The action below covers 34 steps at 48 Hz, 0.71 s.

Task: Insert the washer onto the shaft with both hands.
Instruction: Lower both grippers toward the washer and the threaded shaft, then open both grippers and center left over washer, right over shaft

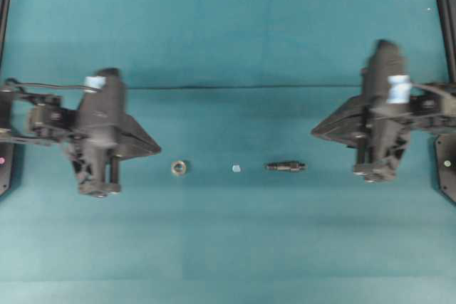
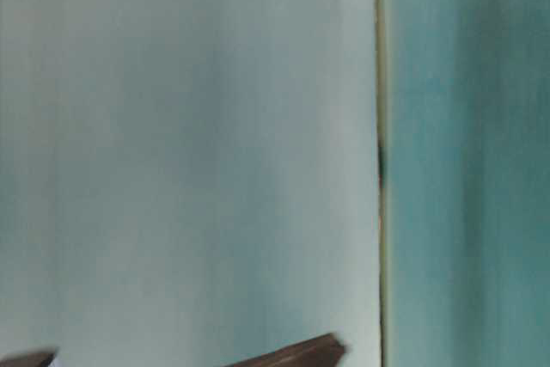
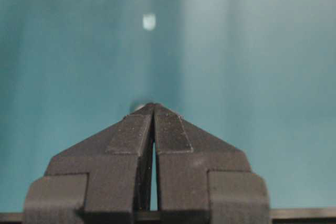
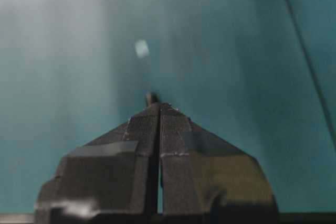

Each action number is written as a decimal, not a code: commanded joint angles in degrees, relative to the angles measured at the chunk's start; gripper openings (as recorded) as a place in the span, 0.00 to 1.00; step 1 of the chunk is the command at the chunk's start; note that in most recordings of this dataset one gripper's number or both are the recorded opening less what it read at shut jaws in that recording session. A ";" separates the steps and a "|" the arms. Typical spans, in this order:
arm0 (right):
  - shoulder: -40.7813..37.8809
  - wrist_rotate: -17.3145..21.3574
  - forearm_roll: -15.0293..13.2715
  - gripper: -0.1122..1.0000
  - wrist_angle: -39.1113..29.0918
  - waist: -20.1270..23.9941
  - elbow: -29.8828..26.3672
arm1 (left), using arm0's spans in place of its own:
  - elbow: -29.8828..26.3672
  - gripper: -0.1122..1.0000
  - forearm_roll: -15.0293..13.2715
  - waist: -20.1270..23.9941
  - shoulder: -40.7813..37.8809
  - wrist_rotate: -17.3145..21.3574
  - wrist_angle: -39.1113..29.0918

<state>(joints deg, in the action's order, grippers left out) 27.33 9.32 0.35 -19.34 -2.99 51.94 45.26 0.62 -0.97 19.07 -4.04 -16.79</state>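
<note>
Teal-felt worktop (image 1: 228, 233) carries the small silvery-brass ring washer (image 1: 179, 168) just off the closed, empty left black tool (image 1: 158, 150), and the dark grey stepped shaft (image 1: 286, 166), long axis crosswise, nearer the closed, empty right tool (image 1: 313, 132).

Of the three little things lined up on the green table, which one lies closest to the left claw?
The washer, the small round brassy ring with a dark hole. It lies just beyond the shut left gripper; the pale speck and the dark shaft lie farther along.
</note>
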 commanded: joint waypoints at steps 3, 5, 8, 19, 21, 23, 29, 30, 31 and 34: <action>-3.52 -1.58 -0.09 0.01 -3.87 0.00 -3.52 | -2.90 0.12 0.09 -0.09 -3.34 0.00 -1.76; -4.66 -1.93 -0.18 0.01 -4.92 0.00 -4.13 | -3.25 0.12 0.09 -0.09 -4.31 0.00 -1.85; -6.42 -2.46 -0.18 0.01 -6.50 0.09 -5.10 | -3.69 0.12 0.09 -0.09 -5.63 -0.09 -1.85; -11.51 -3.52 -0.18 0.01 -9.84 1.41 -6.42 | -4.92 0.12 0.09 0.00 -10.11 -0.09 -1.93; -12.66 -3.69 -0.09 0.01 -10.37 1.85 -6.68 | -5.19 0.12 0.18 0.09 -10.81 -0.09 -2.11; -13.45 -3.87 -0.18 0.01 -10.46 2.11 -6.86 | -5.36 0.12 0.26 0.18 -11.34 -0.09 -2.29; -15.38 -4.39 -0.18 0.01 -10.81 2.99 -7.82 | -5.89 0.12 0.26 0.26 -12.48 0.09 -2.81; -15.64 -4.57 -0.26 0.01 -10.81 3.08 -8.00 | -5.98 0.12 0.26 0.26 -12.57 0.26 -2.81; -15.91 -4.83 -0.26 0.01 -10.81 3.16 -8.09 | -5.98 0.12 0.35 0.26 -12.66 0.44 -2.81; -16.52 -5.89 -0.26 0.01 -10.81 3.34 -8.44 | -5.89 0.12 0.35 0.26 -12.66 0.62 -2.81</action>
<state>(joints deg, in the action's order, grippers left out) 11.34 4.83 0.18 -30.23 -0.09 44.74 40.25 0.79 -0.79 6.24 -3.43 -19.69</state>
